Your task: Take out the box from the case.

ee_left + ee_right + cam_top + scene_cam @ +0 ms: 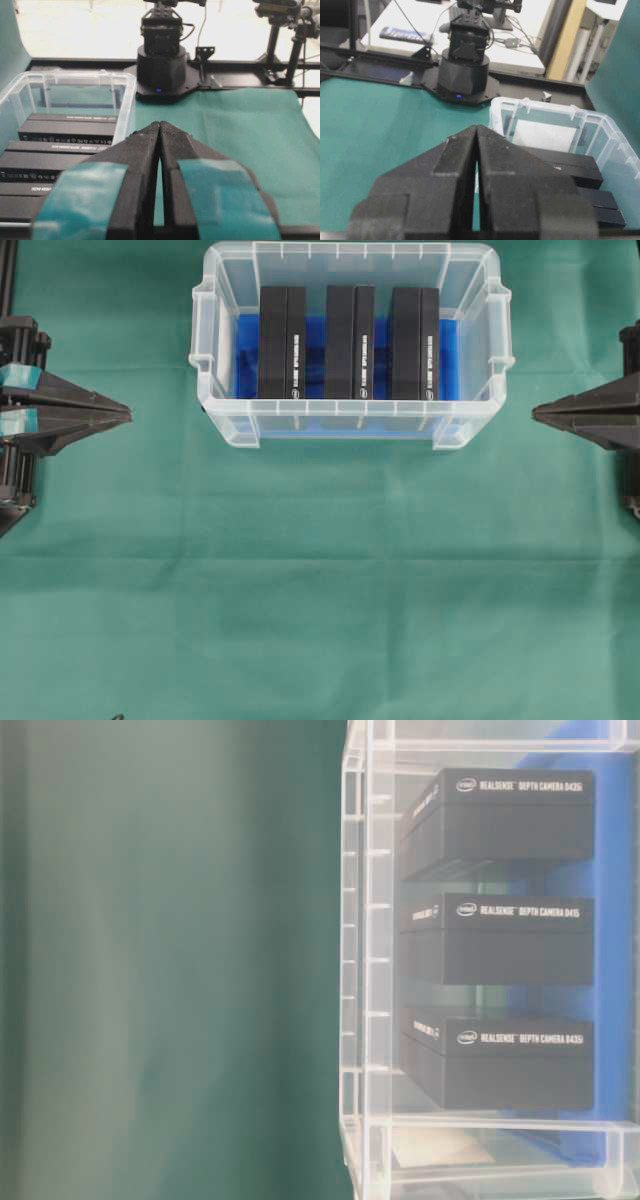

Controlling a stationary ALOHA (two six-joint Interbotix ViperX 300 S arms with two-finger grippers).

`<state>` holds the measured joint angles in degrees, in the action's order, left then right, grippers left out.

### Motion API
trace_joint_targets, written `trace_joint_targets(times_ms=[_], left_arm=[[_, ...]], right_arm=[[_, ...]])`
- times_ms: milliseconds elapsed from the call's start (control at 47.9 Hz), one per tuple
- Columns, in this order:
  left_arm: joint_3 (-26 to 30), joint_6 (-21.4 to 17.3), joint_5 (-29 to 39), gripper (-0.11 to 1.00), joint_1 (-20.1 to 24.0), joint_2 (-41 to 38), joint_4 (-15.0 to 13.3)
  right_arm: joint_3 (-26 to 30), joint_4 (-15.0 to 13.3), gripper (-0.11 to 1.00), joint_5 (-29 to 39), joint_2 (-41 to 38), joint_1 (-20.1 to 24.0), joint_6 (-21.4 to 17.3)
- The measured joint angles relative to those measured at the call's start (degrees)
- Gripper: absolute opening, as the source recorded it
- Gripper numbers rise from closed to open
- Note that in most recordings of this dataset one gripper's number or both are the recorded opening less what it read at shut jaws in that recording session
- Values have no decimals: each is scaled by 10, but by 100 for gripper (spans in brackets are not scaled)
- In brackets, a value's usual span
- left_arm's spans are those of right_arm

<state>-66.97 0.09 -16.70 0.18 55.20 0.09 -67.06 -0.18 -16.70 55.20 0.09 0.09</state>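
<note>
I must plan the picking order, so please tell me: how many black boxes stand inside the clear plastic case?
3 black rectangular boxes, side by side in the clear plastic case: left box, middle box, right box. None appears hidden.

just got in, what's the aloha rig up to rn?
Nothing is being handled yet. Both arms sit parked at the table's edges: the left gripper and the right gripper are shut and empty, well clear of the case. The clear case stands on the green cloth with three black boxes on edge in a row inside it: left box, middle box and right box, over a blue lining. No box has been taken out yet.
</note>
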Motion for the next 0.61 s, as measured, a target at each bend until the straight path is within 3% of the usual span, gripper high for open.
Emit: trace_joint_targets(times_ms=[209, 606], left_arm=[[1, 8, 36, 1, -2, 0, 8], [15, 15, 44, 1, -2, 4, 9]], right_arm=[[0, 0, 0, 32, -12, 0, -1], [23, 1, 0, 73, -15, 1, -6]])
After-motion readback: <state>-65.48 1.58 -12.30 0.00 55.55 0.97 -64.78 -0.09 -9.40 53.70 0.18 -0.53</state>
